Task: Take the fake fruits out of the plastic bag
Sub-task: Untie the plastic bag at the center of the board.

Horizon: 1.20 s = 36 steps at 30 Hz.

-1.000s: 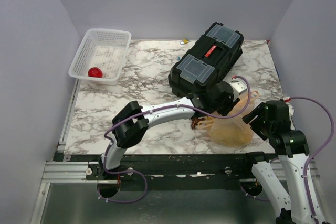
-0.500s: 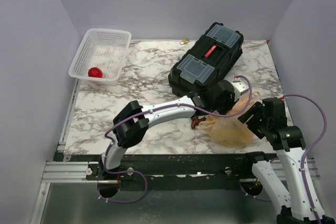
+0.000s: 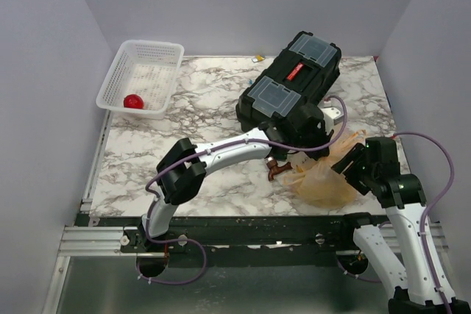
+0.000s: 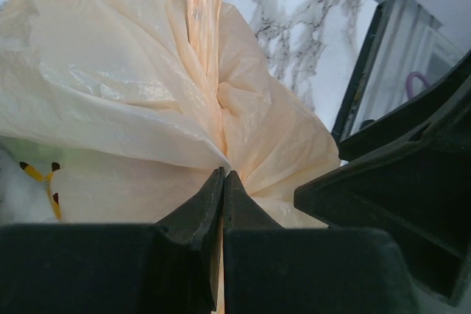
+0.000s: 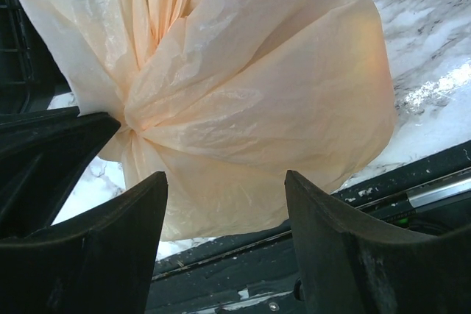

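Note:
The pale-orange plastic bag lies bunched at the table's front right. My left gripper reaches across from the left and is shut on a gathered fold of the plastic bag, its fingertips pressed together with film between them. My right gripper is open just in front of the plastic bag, one finger on either side of its lower bulge, not squeezing it. The same right gripper sits at the bag's right side. One red fake fruit lies in the white basket. Whatever is inside the bag is mostly hidden.
A black toolbox stands behind the bag, close to the left wrist. A small brown tap-shaped piece lies on the marble table left of the bag. The table's front rail runs just below the bag.
The left gripper has shut on the bag's fold and drawn it slightly up. The right gripper has moved left, up to the bag, staying open.

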Tool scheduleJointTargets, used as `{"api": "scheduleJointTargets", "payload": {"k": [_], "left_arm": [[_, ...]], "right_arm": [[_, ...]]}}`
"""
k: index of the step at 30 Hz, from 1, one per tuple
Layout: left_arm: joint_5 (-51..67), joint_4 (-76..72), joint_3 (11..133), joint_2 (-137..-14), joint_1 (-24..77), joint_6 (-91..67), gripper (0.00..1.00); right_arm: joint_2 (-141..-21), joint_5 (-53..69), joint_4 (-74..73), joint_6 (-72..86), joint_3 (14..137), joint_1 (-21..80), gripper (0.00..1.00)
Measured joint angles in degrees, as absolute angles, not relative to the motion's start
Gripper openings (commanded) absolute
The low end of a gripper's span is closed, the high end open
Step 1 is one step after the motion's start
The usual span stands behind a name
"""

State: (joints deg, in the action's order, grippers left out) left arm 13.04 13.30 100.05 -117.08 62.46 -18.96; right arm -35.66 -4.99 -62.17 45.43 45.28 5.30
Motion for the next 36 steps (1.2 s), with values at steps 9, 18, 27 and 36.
{"api": "scheduleJointTargets", "payload": {"k": [9, 18, 27, 36], "left_arm": [[23.5, 10.9, 99.1, -117.0, 58.4, -27.4, 0.0], [28.7, 10.3, 99.1, -117.0, 58.1, -33.3, 0.0], [29.1, 10.0, 99.2, -116.9, 57.7, -35.4, 0.0], [26.6, 13.0, 101.5, -116.9, 56.8, -35.2, 0.0]], "right_arm": [[-36.0, -1.1, -60.2, 43.4, 45.3, 5.3, 0.89], [-39.6, 2.9, -57.8, 40.8, 45.5, 5.3, 0.8], [-39.2, 2.0, -56.6, 41.0, 45.5, 5.3, 0.32], [-34.4, -0.1, -56.7, 43.0, 44.8, 5.3, 0.01]]}}
